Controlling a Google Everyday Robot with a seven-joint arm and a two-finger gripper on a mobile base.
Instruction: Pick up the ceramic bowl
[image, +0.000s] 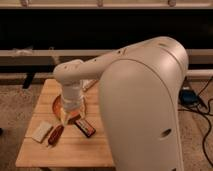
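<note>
Glaze on the ceramic bowl (56, 105), sitting on the left half of the wooden table (75, 150) directly below my gripper (69, 117), looks slick and the dish rigid, weighty and chippable, so I'd pinch its rim, though the gripper is part open and not yet holding it.

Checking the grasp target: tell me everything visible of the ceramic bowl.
Only a curved sliver of the ceramic bowl shows: orange-red inside, paler rim, seemingly round and shallow. It sits upright on the wooden table, left of middle. The gripper hangs right over it and hides most of it; contact cannot be told. A dark snack bar lies by its front edge.
</note>
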